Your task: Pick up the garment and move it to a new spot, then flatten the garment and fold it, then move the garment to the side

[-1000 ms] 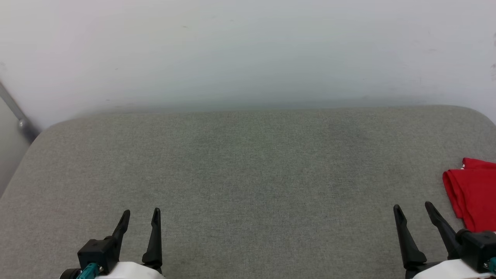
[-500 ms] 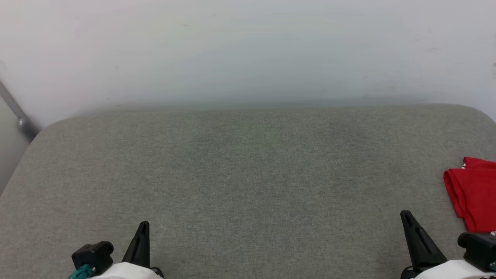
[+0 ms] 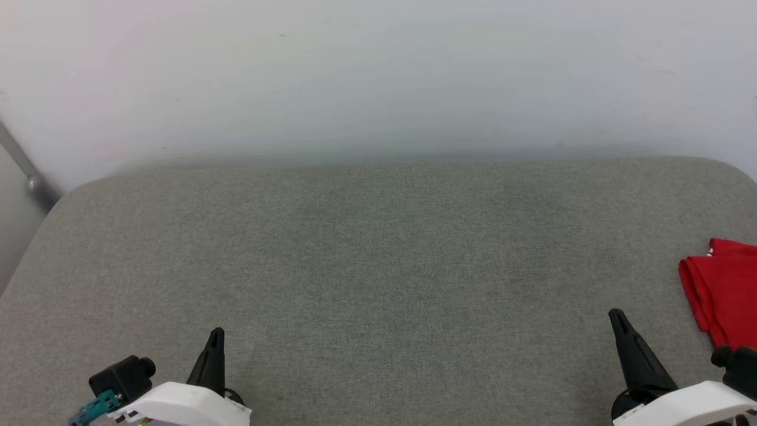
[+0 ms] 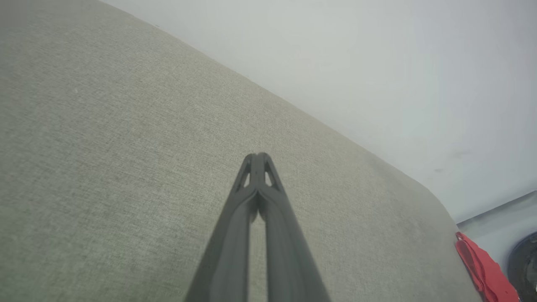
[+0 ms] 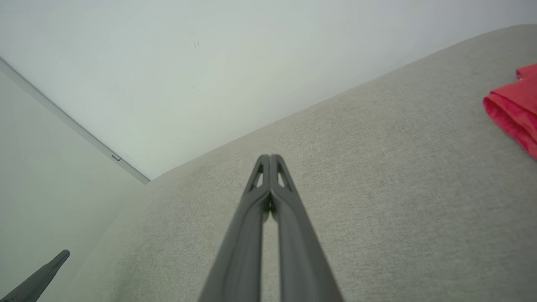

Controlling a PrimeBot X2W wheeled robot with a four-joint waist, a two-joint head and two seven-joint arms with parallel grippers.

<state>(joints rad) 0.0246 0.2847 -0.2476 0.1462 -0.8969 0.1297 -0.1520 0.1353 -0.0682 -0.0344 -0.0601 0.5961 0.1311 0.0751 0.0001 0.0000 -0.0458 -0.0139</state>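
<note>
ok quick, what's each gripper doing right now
left gripper: closed, holding nothing
right gripper: closed, holding nothing; the garment lies apart from it

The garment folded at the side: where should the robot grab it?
The garment's rounded folded edge, facing the grey cushion's middle. Layers stack there, so one pinch likely catches all. Come from that side, low along the cushion; its far part runs out of view.

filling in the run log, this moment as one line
garment: folded, far right on grey surface | left gripper: shut, empty | right gripper: shut, empty
</note>
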